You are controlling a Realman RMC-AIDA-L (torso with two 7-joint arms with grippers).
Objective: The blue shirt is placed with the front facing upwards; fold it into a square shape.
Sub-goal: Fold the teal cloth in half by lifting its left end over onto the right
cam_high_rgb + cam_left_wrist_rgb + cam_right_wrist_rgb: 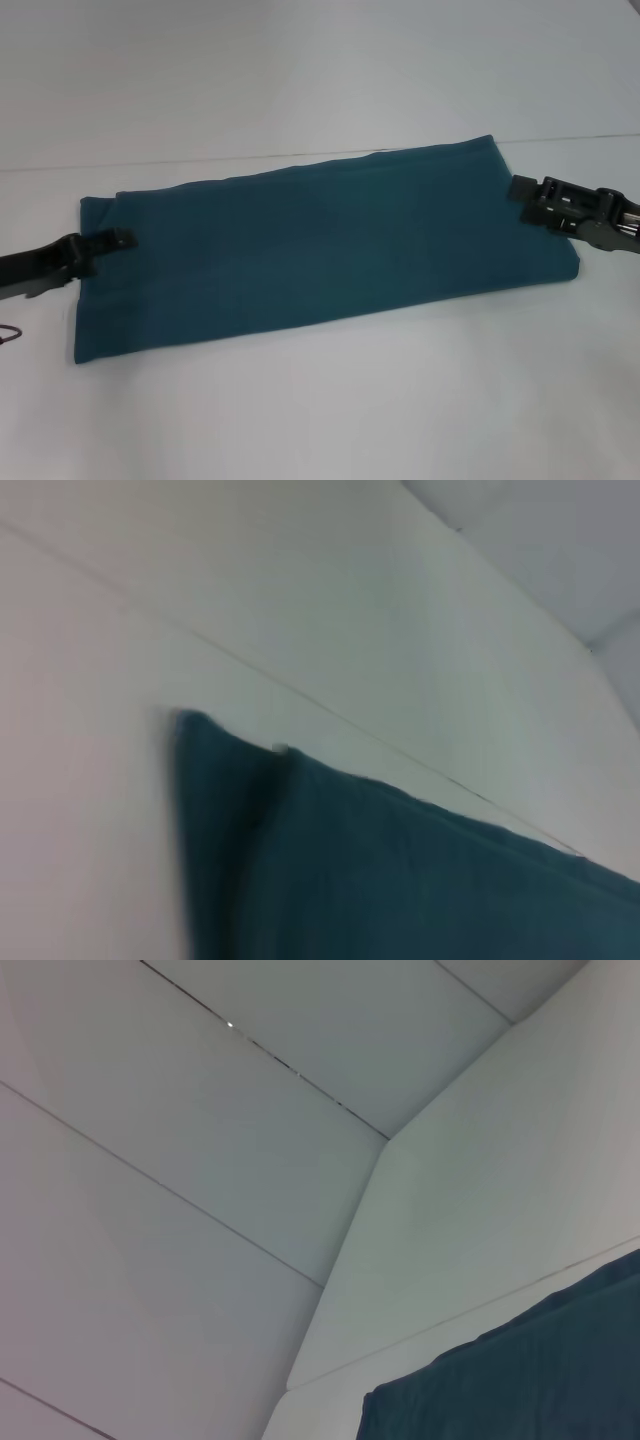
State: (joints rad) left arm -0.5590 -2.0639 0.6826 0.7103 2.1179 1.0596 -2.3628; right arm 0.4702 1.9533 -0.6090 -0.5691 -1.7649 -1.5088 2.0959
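Observation:
The blue shirt (320, 250) lies flat on the white table (400, 410) as a long folded band running from left to right, plain fabric up, no lettering showing. My left gripper (118, 239) rests low at the band's left short edge, its tip just over the cloth. At the far corner of the right short edge sits my right gripper (518, 187), raised clear of the fabric there. A corner of the shirt (400, 880) shows low in the left wrist view. The right wrist view catches only another corner of the shirt (520, 1370).
A seam in the tabletop runs just behind the shirt, with more white table (300, 60) beyond. A small dark wire loop (8, 334) shows at the left border. Bare tabletop lies in front of the shirt.

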